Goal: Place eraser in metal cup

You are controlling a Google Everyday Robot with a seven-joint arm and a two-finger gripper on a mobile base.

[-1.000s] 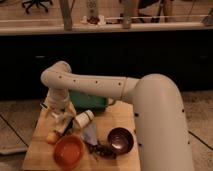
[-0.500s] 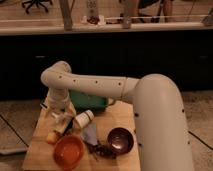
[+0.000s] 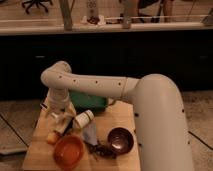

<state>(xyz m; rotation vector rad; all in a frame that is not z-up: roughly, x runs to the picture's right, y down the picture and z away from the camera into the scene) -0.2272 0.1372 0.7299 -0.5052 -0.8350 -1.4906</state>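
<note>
My gripper hangs from the white arm over the left part of the wooden table, pointing down well above the surface. The metal cup, a small silvery-white cylinder, is right beside the gripper on its right and looks tilted. I cannot pick out the eraser; it may be hidden at the gripper. A small yellowish object lies just below-left of the gripper.
An orange bowl sits at the front left and a dark brown glossy bowl at the front right. A dark small object lies between them. A green object is behind the cup. The arm's big white body covers the right side.
</note>
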